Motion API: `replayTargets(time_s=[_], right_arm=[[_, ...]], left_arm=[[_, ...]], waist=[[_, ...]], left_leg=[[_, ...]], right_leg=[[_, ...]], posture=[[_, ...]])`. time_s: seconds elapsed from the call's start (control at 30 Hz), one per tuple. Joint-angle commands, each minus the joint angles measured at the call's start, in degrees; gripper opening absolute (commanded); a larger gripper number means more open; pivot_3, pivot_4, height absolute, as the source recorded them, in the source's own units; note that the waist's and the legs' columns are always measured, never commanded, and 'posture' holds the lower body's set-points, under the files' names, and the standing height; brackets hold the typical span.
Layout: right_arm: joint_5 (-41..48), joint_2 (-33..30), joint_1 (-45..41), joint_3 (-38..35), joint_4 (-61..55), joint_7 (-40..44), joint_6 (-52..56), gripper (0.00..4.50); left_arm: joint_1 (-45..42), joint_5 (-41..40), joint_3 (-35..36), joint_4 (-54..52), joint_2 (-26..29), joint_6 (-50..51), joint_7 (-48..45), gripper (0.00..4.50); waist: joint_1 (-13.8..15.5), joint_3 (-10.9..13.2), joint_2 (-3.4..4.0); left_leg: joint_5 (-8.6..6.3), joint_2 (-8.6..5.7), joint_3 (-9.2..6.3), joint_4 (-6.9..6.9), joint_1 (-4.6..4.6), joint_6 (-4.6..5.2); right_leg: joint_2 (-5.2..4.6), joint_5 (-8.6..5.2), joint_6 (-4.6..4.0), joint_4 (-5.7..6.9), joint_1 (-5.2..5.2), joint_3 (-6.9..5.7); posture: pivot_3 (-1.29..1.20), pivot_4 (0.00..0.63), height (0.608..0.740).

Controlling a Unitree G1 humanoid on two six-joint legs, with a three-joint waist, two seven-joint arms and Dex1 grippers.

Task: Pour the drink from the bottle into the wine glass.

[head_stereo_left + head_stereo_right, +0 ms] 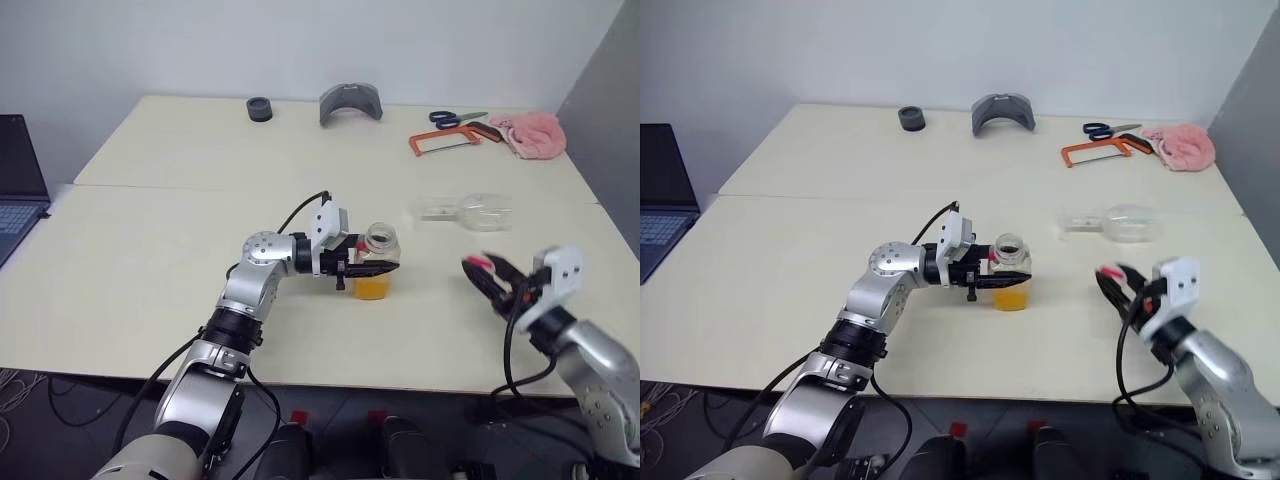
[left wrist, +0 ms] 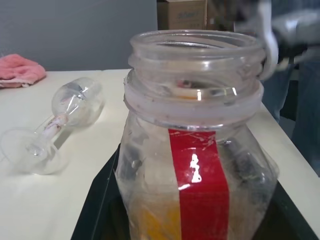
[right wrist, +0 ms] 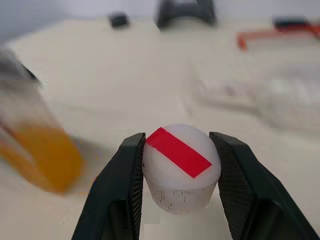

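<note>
1. The step in hand, as I judge it, is getting rid of the cap (image 3: 181, 167) so the pour can start. The right gripper (image 1: 492, 280) is clamped on the white cap with its red stripe, one finger on each side, low over the worktop (image 1: 150, 250) at the robot's right.
2. To do it well, set the cap down flat on a bare patch of worktop, well away from the wine glass (image 1: 470, 212), and let go only once it rests, so it does not roll.
3. The wine glass lies on its side, foot toward the bottle (image 1: 377, 262) and bowl away from it. It will need standing upright before any pouring; lifting it by the stem or bowl seems safest, since a round bowl is likely to roll.
4. The left gripper (image 1: 372, 268) grips the bottle around its body, fingers closed narrow on it, holding it upright with the mouth open. Keep it level until the glass stands.
5. The drink (image 1: 372, 288) fills only the bottom of the bottle.
6. The wine glass is beyond the right gripper and well apart from it, further back on the worktop, off to the right of the bottle.
</note>
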Motion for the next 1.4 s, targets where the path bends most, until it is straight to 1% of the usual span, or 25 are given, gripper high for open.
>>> replayTargets(time_s=[0.03, 0.07, 0.13, 0.23, 0.27, 0.33, 0.43, 0.5, 0.6, 0.73, 0.83, 0.97, 1.1, 1.17, 1.4], right_arm=[[-2.44, 0.86, 2.07, 0.15, 0.75, -1.03, -2.52, 2.08], [-2.31, 1.00, 2.73, 0.37, 0.64, -0.67, -2.39, 2.47], [-2.60, 0.64, 3.53, 0.86, 0.10, 0.16, -2.05, 3.08], [-4.17, -2.17, 4.79, 1.67, -0.86, 2.48, -2.47, 4.19], [-4.39, -3.16, 5.18, 1.64, -1.18, 3.25, -2.55, 4.48], [-4.70, -4.84, 5.63, 1.40, -1.69, 4.40, -2.50, 4.50], [-6.71, -8.97, 5.81, 0.97, -2.79, 6.86, -3.89, 4.50], [-5.56, -10.67, 4.62, 0.28, -4.57, 8.47, -3.86, 4.50], [-0.02, -11.18, -3.37, 3.67, -9.50, 11.29, -1.50, 4.50], [-0.46, -6.83, -16.93, 14.62, -8.19, 11.39, 0.28, 4.50], [-1.77, -2.47, -24.65, 20.58, -4.18, 10.64, 0.97, 4.50], [-6.34, 2.66, -32.91, 28.23, 3.20, 10.44, 0.10, 4.50], [-10.89, 7.05, -39.03, 32.79, 10.15, 9.97, -1.38, 4.50], [-12.32, 8.51, -40.72, 33.85, 12.13, 10.31, -2.01, 4.50], [-14.53, 10.77, -42.36, 35.07, 14.32, 12.11, -2.78, 4.50]], left_arm=[[-0.83, -1.55, 1.12, -2.67, -0.06, -0.16, 0.21, 1.69], [-0.87, -1.57, 1.26, -2.72, -0.01, -0.07, 0.34, 1.69], [-0.94, -1.62, 1.53, -2.74, 0.09, 0.07, 0.70, 1.69], [-0.89, -1.90, 2.57, -2.83, 0.21, 0.54, 2.21, 1.69], [-0.89, -2.03, 3.13, -2.78, 0.26, 0.72, 2.89, 1.69], [-0.86, -2.30, 4.15, -2.76, 0.36, 1.10, 4.20, 1.69], [-0.69, -2.31, 6.57, -2.98, 1.14, 1.30, 7.67, 1.69], [-0.72, -2.06, 8.73, -2.75, 1.95, 1.15, 11.17, 1.69], [-1.50, 0.66, 13.41, 1.40, 4.58, -0.90, 21.09, 1.69], [-3.21, 2.98, 18.13, 8.00, 7.22, -3.10, 32.23, 1.69], [-4.65, 3.62, 20.01, 12.45, 8.25, -4.86, 36.62, 1.69], [-7.42, 4.07, 22.09, 19.37, 9.44, -7.98, 41.28, 1.69], [-10.28, 3.58, 23.98, 26.47, 9.99, -10.89, 43.92, 1.69], [-11.39, 3.91, 24.29, 29.30, 10.13, -12.35, 44.40, 1.69], [-13.80, 5.43, 24.16, 37.22, 10.53, -15.18, 47.30, 1.69]], waist=[[-0.28, -0.01, 0.03], [-0.42, -0.01, 0.05], [-0.51, -0.02, 0.06], [-0.38, -0.02, 0.07], [-0.26, -0.02, 0.06], [-0.06, -0.02, 0.06], [0.03, -0.02, 0.06], [-0.01, -0.02, 0.06], [-0.72, -0.01, 0.05], [-1.14, 0.00, 0.02], [-0.80, 0.02, -0.02], [0.15, 0.02, -0.08], [0.31, 0.00, -0.11], [0.24, 0.00, -0.11], [0.03, -0.01, -0.10]], left_leg=[[0.00, 0.00, 0.00, -0.02, 0.05, 0.00], [0.00, 0.02, 0.00, -0.02, 0.08, 0.00], [0.00, 0.06, -0.01, -0.03, 0.12, 0.00], [0.00, 0.05, 0.00, -0.02, 0.11, 0.00], [0.00, 0.03, -0.01, -0.01, 0.10, 0.00], [0.00, 0.02, -0.01, 0.01, 0.06, 0.00], [0.00, 0.02, -0.01, 0.01, 0.07, 0.00], [0.00, 0.01, -0.01, 0.01, 0.07, 0.00], [0.00, 0.08, -0.05, 0.00, 0.13, 0.00], [0.01, 0.15, -0.17, -0.02, 0.23, -0.01], [0.01, 0.09, -0.19, -0.02, 0.08, -0.02], [0.07, 0.06, -0.24, 0.11, -0.14, -0.12], [0.11, 0.00, -0.27, 0.13, -0.17, -0.19], [0.12, -0.01, -0.25, 0.12, -0.17, -0.20], [0.12, -0.03, -0.24, 0.09, -0.15, -0.21]], right_leg=[[0.06, 0.00, 0.00, 0.01, 0.00, 0.03], [0.12, -0.01, 0.00, 0.03, 0.00, 0.04], [0.18, -0.01, 0.00, 0.06, 0.00, 0.03], [0.18, -0.01, 0.00, 0.07, 0.01, 0.02], [0.16, -0.01, 0.00, 0.07, 0.02, 0.02], [0.13, -0.01, 0.00, 0.05, 0.02, 0.00], [0.13, -0.01, 0.01, 0.05, 0.03, -0.01], [0.13, -0.01, 0.01, 0.04, 0.02, 0.00], [0.17, -0.01, 0.01, 0.05, 0.01, 0.04], [0.26, -0.01, 0.01, 0.09, 0.05, -0.02], [0.16, -0.01, 0.00, 0.05, 0.02, -0.17], [-0.15, 0.01, 0.00, 0.03, -0.09, -0.20], [-0.23, 0.01, 0.01, -0.02, -0.11, -0.20], [-0.22, 0.01, 0.00, 0.00, -0.12, -0.22], [-0.19, 0.02, 0.00, 0.05, -0.16, -0.24]], posture=[[0.00, 0.150, 0.740], [0.00, 0.150, 0.740], [0.00, 0.150, 0.740], [0.00, 0.150, 0.740], [0.00, 0.150, 0.740], [0.00, 0.150, 0.740], [0.00, 0.150, 0.740], [0.00, 0.150, 0.740], [0.00, 0.150, 0.740], [0.00, 0.150, 0.740], [0.00, 0.150, 0.740], [0.00, 0.150, 0.740], [0.00, 0.150, 0.740], [0.00, 0.150, 0.740], [0.00, 0.150, 0.740]])
